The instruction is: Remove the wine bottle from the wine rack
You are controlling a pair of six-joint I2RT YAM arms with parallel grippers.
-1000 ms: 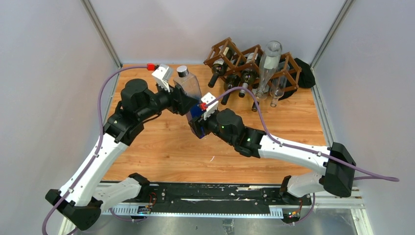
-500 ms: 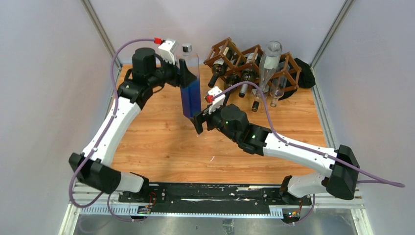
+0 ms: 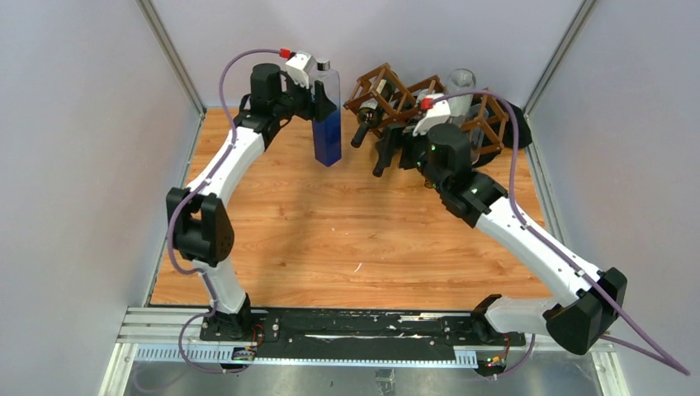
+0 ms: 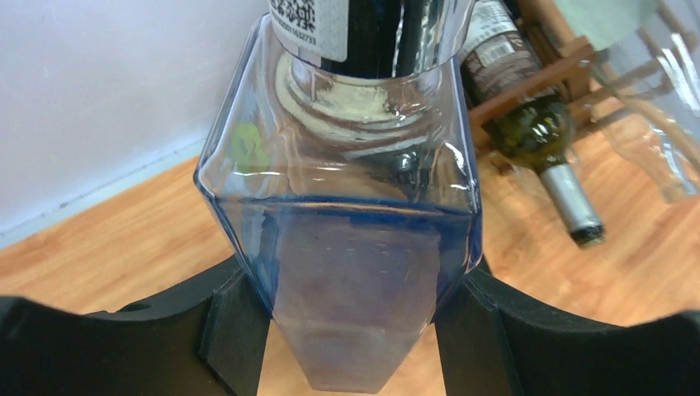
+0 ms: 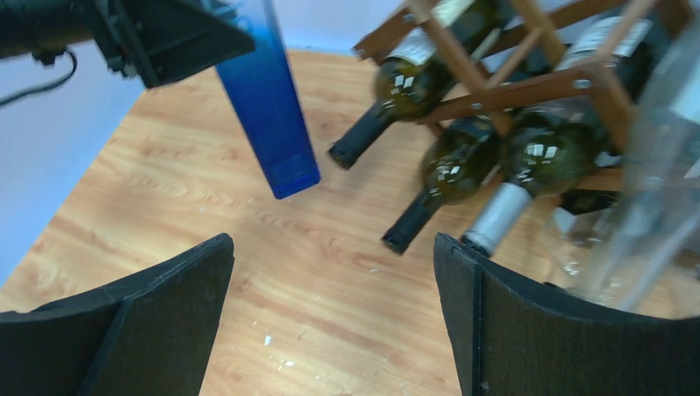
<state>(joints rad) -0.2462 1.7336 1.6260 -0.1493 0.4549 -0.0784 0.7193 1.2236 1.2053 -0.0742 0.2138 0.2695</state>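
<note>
Bench (image 3: 272, 239) of pale wood carries the wine rack (image 3: 388, 87) along its far side. The left pincer (image 4: 355, 346) is clamped on a blue square bottle (image 4: 355, 247), with a finger (image 4: 235, 330) pressed to each flat side. The bottle hangs upright, out of the rack, which sits off to this pincer's right. Whether its base touches the bench cannot be told.

The right pincer (image 5: 330, 322) gapes wide with nothing between its fingers, high over the bench. The rack is just ahead of it and to its right. Green wine bottles (image 5: 450, 169) lie in the diamond cells with their necks pointing out towards this pincer. Two have dark capsules. A third, the silver-capped bottle (image 5: 541, 153), lies nearest the right finger. A clear glass bottle (image 5: 652, 181) stands further right. The blue bottle is ahead and to the left of this pincer.
</note>
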